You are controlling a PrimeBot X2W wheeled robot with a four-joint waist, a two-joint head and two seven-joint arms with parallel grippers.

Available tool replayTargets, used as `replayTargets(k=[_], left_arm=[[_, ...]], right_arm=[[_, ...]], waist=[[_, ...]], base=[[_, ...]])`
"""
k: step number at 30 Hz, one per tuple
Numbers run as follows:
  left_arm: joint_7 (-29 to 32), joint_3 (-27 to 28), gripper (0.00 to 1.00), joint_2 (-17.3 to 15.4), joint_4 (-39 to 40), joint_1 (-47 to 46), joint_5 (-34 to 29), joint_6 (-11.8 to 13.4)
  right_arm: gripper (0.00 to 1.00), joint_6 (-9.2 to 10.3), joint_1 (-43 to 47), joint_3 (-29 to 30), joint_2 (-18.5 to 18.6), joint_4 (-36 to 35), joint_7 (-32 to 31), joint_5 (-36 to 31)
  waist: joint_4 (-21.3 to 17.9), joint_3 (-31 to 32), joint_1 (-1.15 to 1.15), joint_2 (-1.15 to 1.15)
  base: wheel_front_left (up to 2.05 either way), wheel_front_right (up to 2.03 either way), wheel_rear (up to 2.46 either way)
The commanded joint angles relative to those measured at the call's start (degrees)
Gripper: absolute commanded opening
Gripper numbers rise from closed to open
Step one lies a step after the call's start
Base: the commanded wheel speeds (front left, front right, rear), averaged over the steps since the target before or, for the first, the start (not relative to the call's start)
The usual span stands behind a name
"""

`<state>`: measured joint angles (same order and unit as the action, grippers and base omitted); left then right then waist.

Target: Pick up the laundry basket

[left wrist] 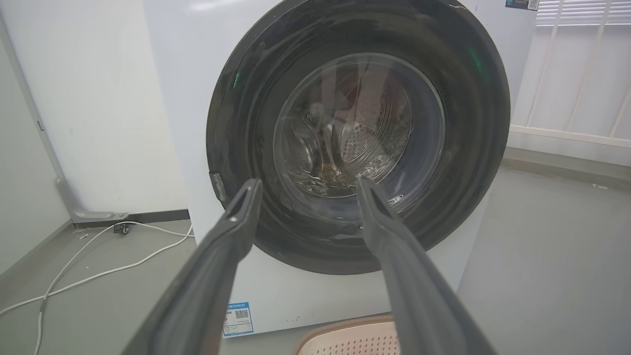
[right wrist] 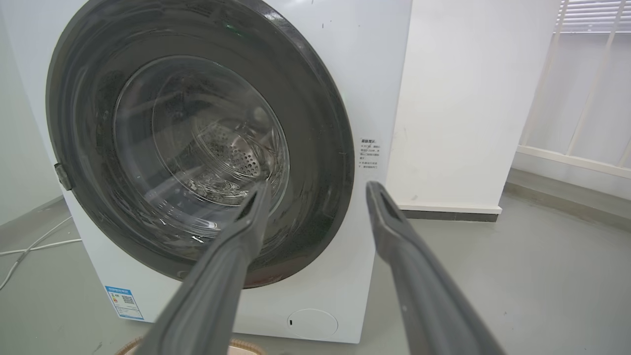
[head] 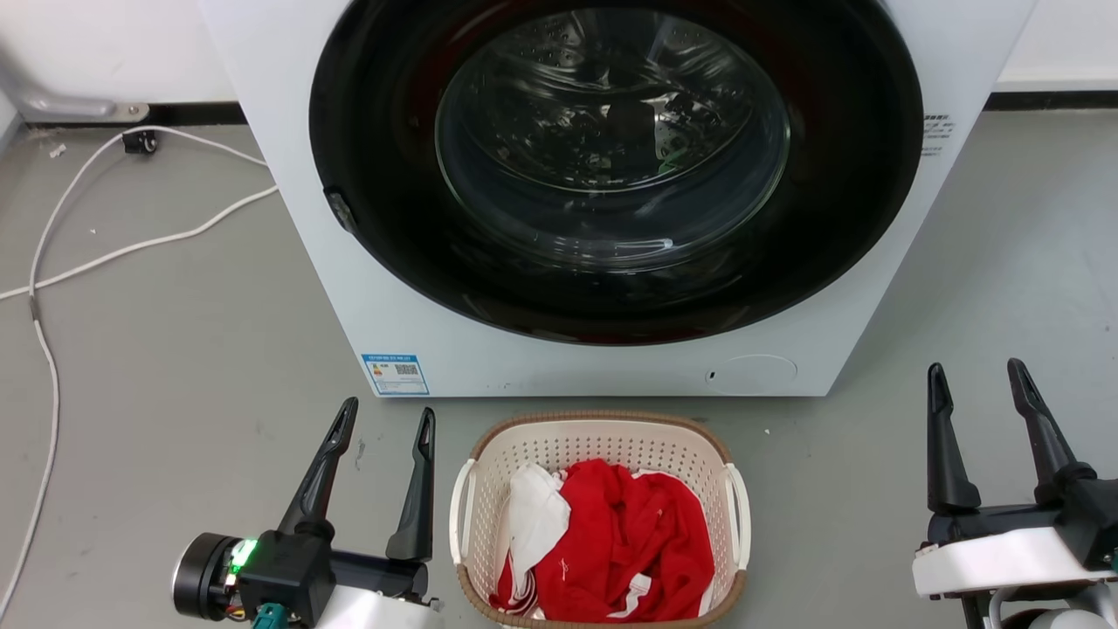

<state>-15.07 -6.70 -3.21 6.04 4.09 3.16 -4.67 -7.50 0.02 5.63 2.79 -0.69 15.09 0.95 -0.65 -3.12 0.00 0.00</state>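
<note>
Nothing is lifted yet: the laundry basket (head: 603,419) sits on the floor at six o'clock, just before the washer (head: 419,306), while the left gripper (head: 389,408) at seven and the right gripper (head: 976,367) at four hang spread and empty, clear of it.

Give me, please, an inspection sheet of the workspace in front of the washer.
Surface: grey floor, a few small specks.
Job's things: laundry basket upright on the floor, before the washer, untouched.
Clutter: red garment and white garment heaped inside the basket.
Grippers: left gripper and right gripper open, empty, flanking the basket, apart from it.
Cables: white cable trailing across the floor left of the washer.
Surroundings: white washer, its round door shut.
</note>
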Motion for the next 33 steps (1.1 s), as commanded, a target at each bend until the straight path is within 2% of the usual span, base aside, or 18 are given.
replayTargets(k=[1,7,13,17,22,28,33], left_arm=[[-0.16,0.17,1.0,0.1,-0.31,-0.77,-0.21,-0.41],[-0.16,0.35,1.0,0.15,-1.72,-2.55,-1.06,-0.72],[-0.16,1.55,1.0,-0.61,-6.38,-8.02,-1.88,-0.85],[-0.16,3.39,1.0,-0.76,-14.44,-13.19,0.52,-1.23],[-0.16,2.49,1.0,-3.19,-25.48,-22.28,0.44,-2.06],[-0.16,0.62,1.0,-5.05,-36.16,-33.41,1.18,-2.64],[-0.16,-3.42,1.0,-6.24,-45.45,-41.09,2.59,-2.71]], right_arm=[[1.0,0.02,-0.41,0.33,0.17,0.64,0.11,-0.2],[1.0,0.02,-2.72,0.51,0.16,3.48,0.11,-1.18],[1.0,0.02,-8.92,-0.25,0.14,7.42,-0.29,-2.27],[1.0,0.02,-13.66,-0.73,0.14,11.18,-0.81,-1.6],[1.0,0.02,-20.03,-1.14,0.11,16.41,-2.5,-3.0],[1.0,0.02,-27.65,0.21,0.13,24.44,-6.02,-4.32],[1.0,0.02,-33.58,-0.25,0.1,32.17,-8.94,-4.17]], waist=[[0.1,-0.96,0.0,0.0],[0.15,-5.3,0.0,0.0],[-0.01,-14.3,0.0,0.0],[-0.3,-20.29,0.0,0.0],[-0.42,-28.03,0.0,0.0],[0.21,-34.89,0.0,0.0],[0.7,-38.6,0.0,0.0]], base=[[0.0,0.0,0.0],[0.0,0.0,0.0],[0.0,0.0,0.0],[0.0,0.0,0.0],[0.0,0.0,0.0],[0.0,0.0,0.0],[0.0,0.0,0.0]])
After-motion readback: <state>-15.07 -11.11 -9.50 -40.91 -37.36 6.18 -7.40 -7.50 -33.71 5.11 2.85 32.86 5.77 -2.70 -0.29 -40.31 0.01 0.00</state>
